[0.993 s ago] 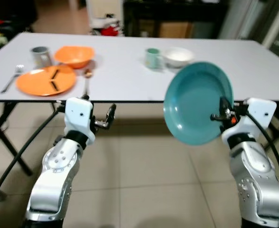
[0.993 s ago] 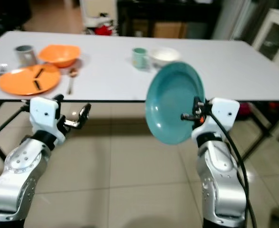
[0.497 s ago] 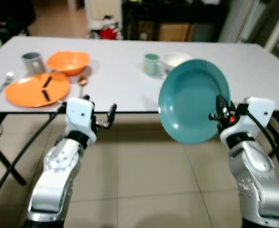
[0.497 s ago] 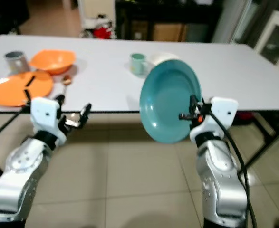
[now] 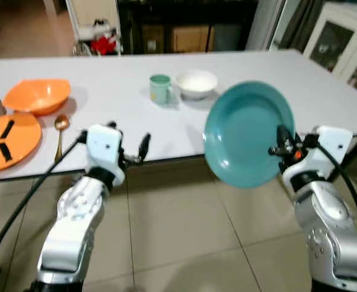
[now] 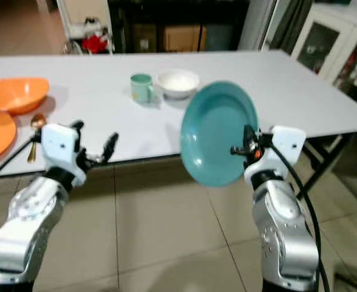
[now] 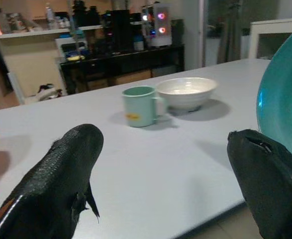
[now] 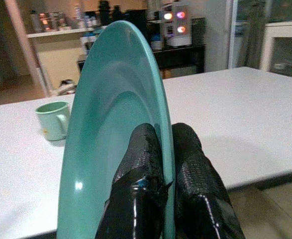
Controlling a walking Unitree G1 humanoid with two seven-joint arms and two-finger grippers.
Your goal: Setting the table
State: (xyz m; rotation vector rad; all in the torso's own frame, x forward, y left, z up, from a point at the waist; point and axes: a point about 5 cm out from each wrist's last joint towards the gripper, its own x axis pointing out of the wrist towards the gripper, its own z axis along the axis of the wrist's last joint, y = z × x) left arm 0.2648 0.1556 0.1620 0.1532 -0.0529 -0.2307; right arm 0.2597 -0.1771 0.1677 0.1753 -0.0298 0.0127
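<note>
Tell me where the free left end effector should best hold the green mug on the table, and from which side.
Probably across the body of the green mug, from the table's near edge. It stands upright, its handle turned toward the white bowl close beside it, so that side is crowded. The left end effector is open.

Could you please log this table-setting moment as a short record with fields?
held item: teal plate, on edge, pinched at its rim by the right gripper
left gripper: fingers open, holding nothing, at the table's near edge
table: white, long
middle of table: green mug beside white bowl
robot's left end: orange bowl, orange plate, spoon to the right of them
plate status: not yet on the table
</note>
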